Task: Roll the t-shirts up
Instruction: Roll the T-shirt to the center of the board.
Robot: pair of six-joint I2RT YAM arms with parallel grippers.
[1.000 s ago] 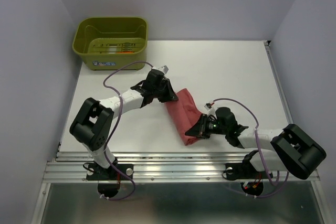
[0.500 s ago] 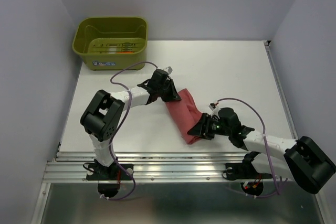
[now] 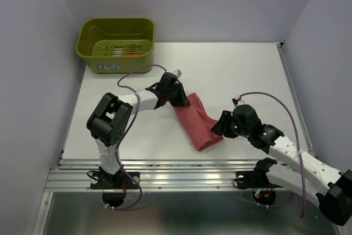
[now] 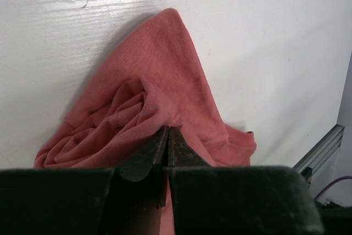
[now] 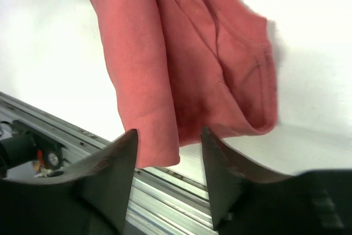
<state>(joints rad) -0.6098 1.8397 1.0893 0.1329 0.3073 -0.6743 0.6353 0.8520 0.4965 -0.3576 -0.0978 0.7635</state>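
A dusty brick-red t-shirt [image 3: 197, 124] lies folded into a long narrow band across the table's middle, running from far left to near right. My left gripper [image 3: 179, 98] is at its far end, shut on a bunched fold of the cloth [image 4: 159, 89], fingertips [image 4: 165, 136] pressed together. My right gripper [image 3: 220, 127] hangs just right of the band's near end, open. In the right wrist view the shirt's end [image 5: 187, 64] lies beyond and between the spread fingers [image 5: 118, 158], loose. A slim orange-red roll [image 3: 128, 55] shows inside the tub.
An olive-green plastic tub [image 3: 87, 41] stands at the back left corner. An aluminium rail [image 3: 181, 171] runs along the near table edge, close under the shirt's end [image 5: 165, 182]. Walls close in on the left, back and right.
My right gripper has opened, let go of the shirt's near end and drawn back to the right. My left gripper stays shut on the far end, hardly moved.
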